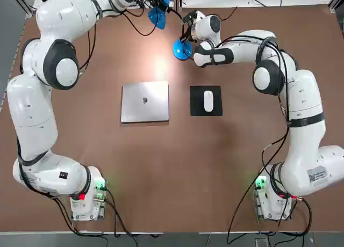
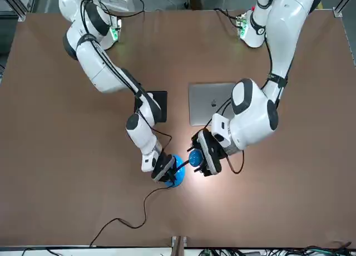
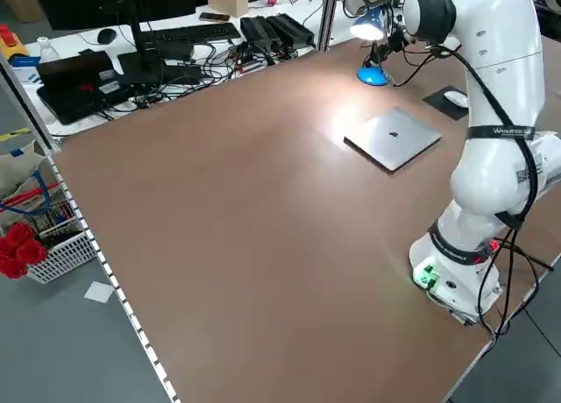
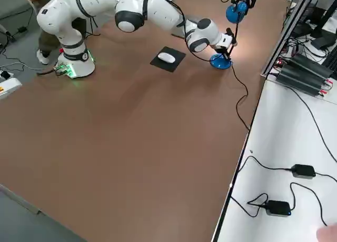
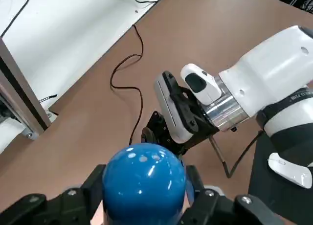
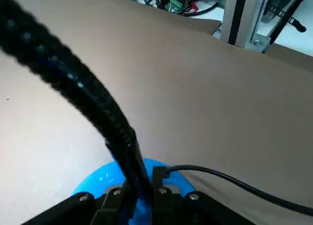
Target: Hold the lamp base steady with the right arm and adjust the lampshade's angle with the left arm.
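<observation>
Nestling between the fingers of the left claw, the blue lampshade

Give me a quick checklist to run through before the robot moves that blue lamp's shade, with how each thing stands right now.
1. Right hand closed at the foot of the lamp's neck: ok.
2. Lamp's base resting on the table: ok.
3. Left hand's fingers on both sides of the shade: ok.
4. Shade gripped firmly on both sides: cannot tell.
5. Laptop and mouse away from both hands: ok.
6. Shade at its final angle: cannot tell; no target is shown.
</observation>
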Tool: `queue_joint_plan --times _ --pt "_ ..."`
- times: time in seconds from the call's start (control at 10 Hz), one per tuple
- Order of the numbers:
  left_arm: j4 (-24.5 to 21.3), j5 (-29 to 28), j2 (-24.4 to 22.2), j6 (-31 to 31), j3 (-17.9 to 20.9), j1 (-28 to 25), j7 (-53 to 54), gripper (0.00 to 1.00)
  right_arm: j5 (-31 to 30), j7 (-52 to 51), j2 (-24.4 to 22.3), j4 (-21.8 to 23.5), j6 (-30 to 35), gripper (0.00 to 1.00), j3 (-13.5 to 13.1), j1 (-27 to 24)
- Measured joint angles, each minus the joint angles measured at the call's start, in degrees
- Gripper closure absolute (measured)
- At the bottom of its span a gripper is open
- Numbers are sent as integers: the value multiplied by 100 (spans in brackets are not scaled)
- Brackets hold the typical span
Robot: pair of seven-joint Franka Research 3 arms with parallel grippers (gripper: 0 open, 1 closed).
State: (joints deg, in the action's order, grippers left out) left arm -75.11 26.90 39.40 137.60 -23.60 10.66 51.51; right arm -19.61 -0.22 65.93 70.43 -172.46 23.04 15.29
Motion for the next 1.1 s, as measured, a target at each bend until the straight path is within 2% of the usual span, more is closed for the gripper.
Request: queue_joint_plan --times 0.4,0.6,1.1 --pt "1 0 0 -1 1 12 -78 29 0 0 0 0 0 85 0 0" --pt "2 0 0 -1 9 31 -79 37 0 0 0 0 1 85 0 0" --pt "9 -108 3 -38 48 54 -74 45 0 -2 0 -3 1 85 -4 6"
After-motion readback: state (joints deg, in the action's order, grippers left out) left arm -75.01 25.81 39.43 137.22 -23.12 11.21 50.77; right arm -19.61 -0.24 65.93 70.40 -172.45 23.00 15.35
